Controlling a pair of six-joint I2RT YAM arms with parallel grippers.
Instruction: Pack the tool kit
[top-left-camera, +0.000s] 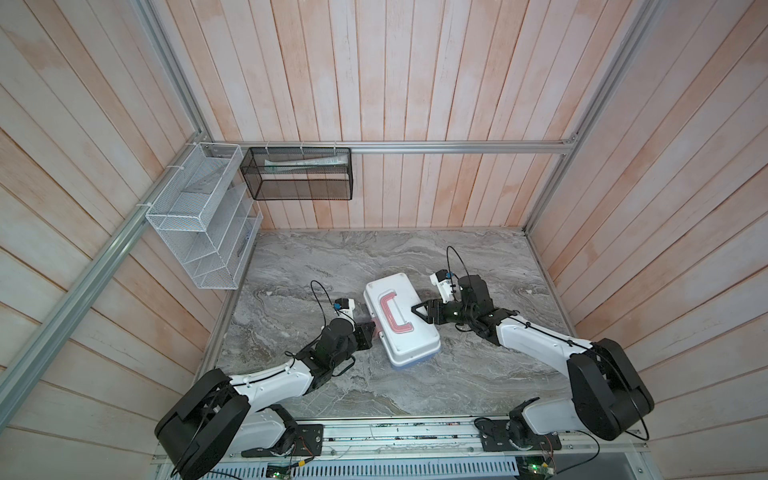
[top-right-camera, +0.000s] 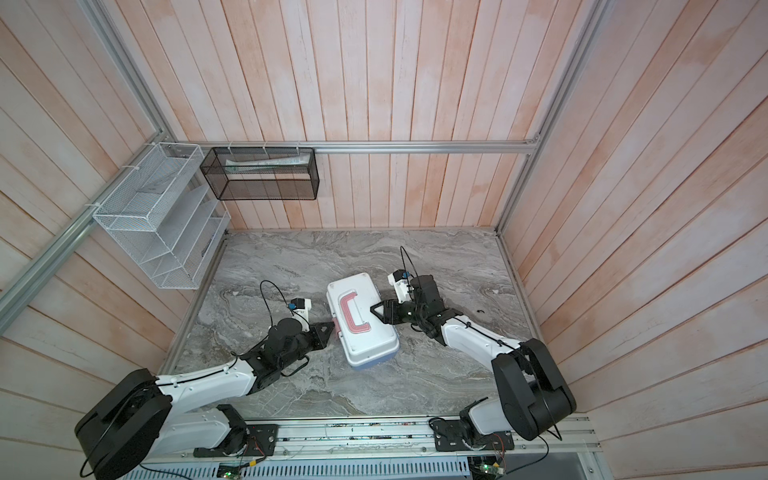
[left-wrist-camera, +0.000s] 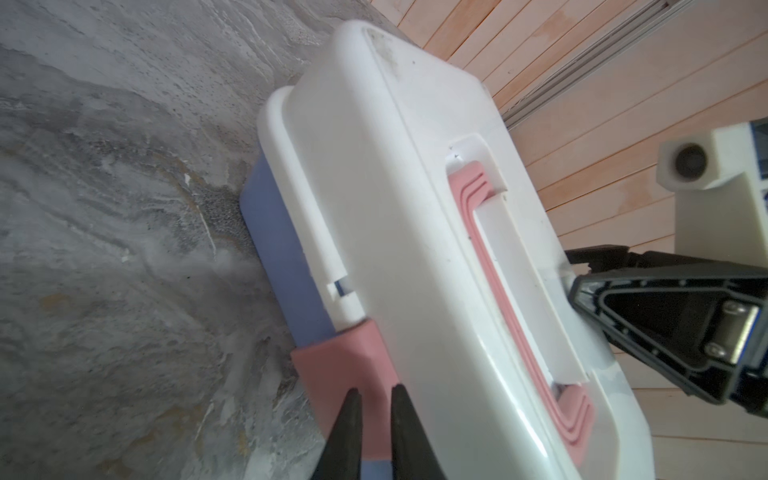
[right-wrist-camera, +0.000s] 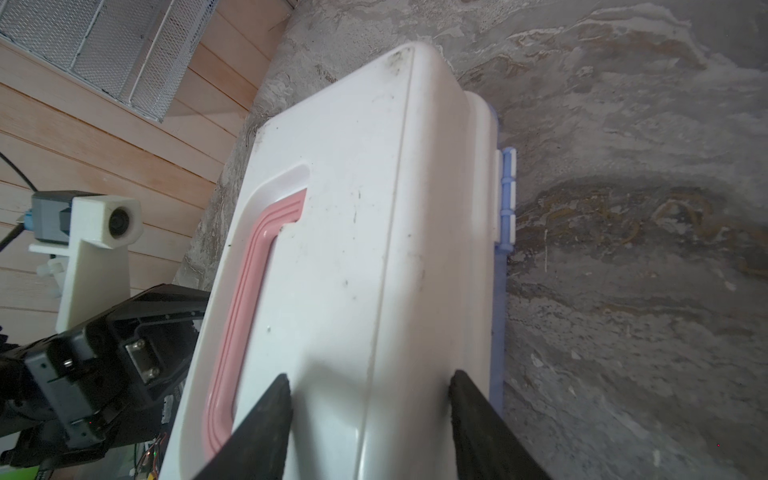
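Left hand (left-wrist-camera: 376, 390), fingers nearly together at the smooth pink latch (left-wrist-camera: 345, 357); whether it pinches, I cannot tell. Right hand (right-wrist-camera: 370, 374), fingers spread, rests atop the tool kit (top-left-camera: 409, 345), a rounded glossy white-lidded, blue-based box at the middle of the grey marbled surface (top-left-camera: 332, 257). Risk: pushing the latch could slide the slick box sideways, leaving it unfastened.

The white-and-black left arm (top-left-camera: 270, 376) lay stretched low over the table, its black left gripper (left-wrist-camera: 376, 390) showing fingers (left-wrist-camera: 347, 432) only a narrow gap apart. The matching right arm (top-left-camera: 536, 336) was folded at the elbow, its right gripper (right-wrist-camera: 370, 374) spread wide, pointing towards the left one.
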